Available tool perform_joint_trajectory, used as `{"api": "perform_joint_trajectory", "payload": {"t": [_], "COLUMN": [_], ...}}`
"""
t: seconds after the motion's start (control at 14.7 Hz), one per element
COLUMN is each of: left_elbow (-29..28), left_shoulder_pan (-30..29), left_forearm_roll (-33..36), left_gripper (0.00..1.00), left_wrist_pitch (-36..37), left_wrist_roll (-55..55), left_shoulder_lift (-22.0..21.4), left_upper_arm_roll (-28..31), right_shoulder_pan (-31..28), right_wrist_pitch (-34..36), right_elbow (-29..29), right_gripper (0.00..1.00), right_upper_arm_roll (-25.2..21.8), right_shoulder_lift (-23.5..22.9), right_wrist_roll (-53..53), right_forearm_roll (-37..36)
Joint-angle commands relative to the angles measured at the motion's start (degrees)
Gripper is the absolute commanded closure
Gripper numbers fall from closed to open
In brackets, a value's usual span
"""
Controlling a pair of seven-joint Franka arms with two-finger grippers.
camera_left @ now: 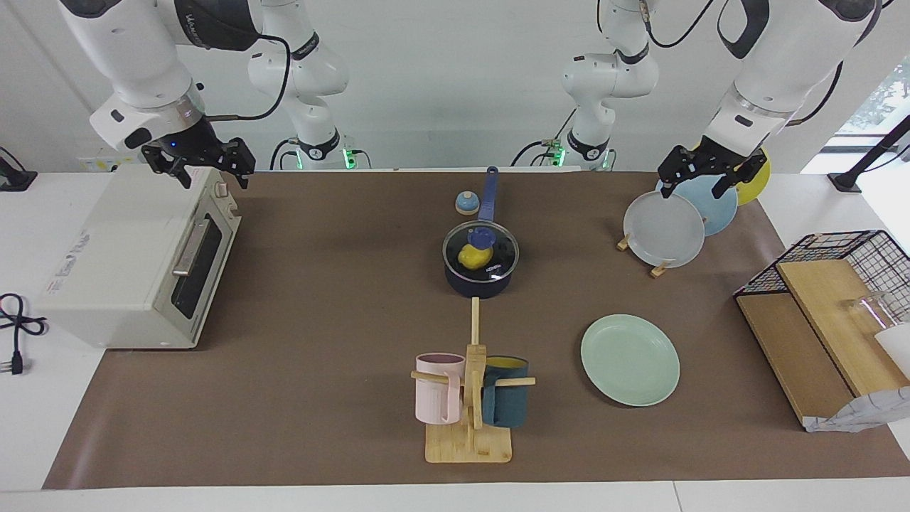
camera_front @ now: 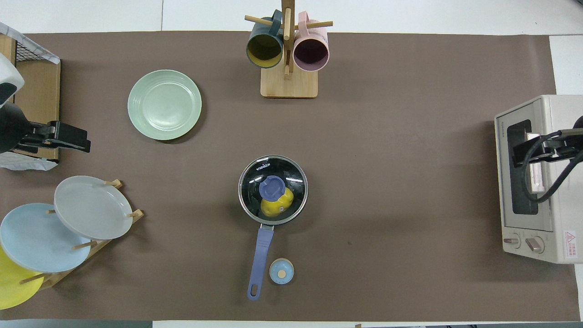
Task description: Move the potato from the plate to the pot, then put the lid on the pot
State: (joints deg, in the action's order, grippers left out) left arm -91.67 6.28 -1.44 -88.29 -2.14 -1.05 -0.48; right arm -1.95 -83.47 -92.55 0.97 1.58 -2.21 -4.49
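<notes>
The potato point(camera_left: 470, 255) sits in the pot point(camera_left: 480, 280) under the lid point(camera_left: 480, 249); the plate point(camera_left: 630, 360) is bare. My left gripper point(camera_left: 702, 176) hangs wide open and empty over the plate rack point(camera_left: 640, 245), my right gripper point(camera_left: 200, 165) likewise over the toaster oven point(camera_left: 138, 256). I judge that a careless swing could clip either one. Brown mat point(camera_left: 320, 320), white wall.

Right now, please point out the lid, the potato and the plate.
lid point(camera_front: 273, 188): overhead view, on its blue knob.
potato point(camera_front: 272, 208): overhead view, on its yellow body under the glass.
plate point(camera_left: 630, 360): facing view, on its bare centre.
</notes>
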Motion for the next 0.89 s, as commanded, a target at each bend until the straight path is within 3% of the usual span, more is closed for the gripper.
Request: {"api": "perform_joint_trajectory", "payload": {"t": [0.0, 0.14, 0.82], "left_elbow": [-0.3, -0.3, -0.3], "left_shoulder_pan": [-0.4, -0.4, -0.4], "left_forearm_roll": [0.9, 0.9, 0.9], "left_gripper": [0.0, 0.0, 0.0], "left_wrist_pitch": [0.6, 0.6, 0.6], "left_wrist_roll": [-0.4, -0.4, -0.4], "left_shoulder_lift": [-0.5, -0.5, -0.5], "left_upper_arm_roll": [-0.2, -0.2, -0.3], "right_shoulder_pan": [-1.0, 0.4, -0.3], "right_wrist_pitch": [-1.3, -1.5, -1.6], "right_elbow": [-1.6, -1.1, -1.2], "right_gripper": [0.0, 0.0, 0.0], "right_upper_arm_roll": [0.1, -1.7, -1.7], "right_shoulder_lift": [1.1, 0.5, 0.6], "right_wrist_roll": [0.0, -0.1, -1.3], "right_forearm_roll": [0.5, 0.7, 1.4]}}
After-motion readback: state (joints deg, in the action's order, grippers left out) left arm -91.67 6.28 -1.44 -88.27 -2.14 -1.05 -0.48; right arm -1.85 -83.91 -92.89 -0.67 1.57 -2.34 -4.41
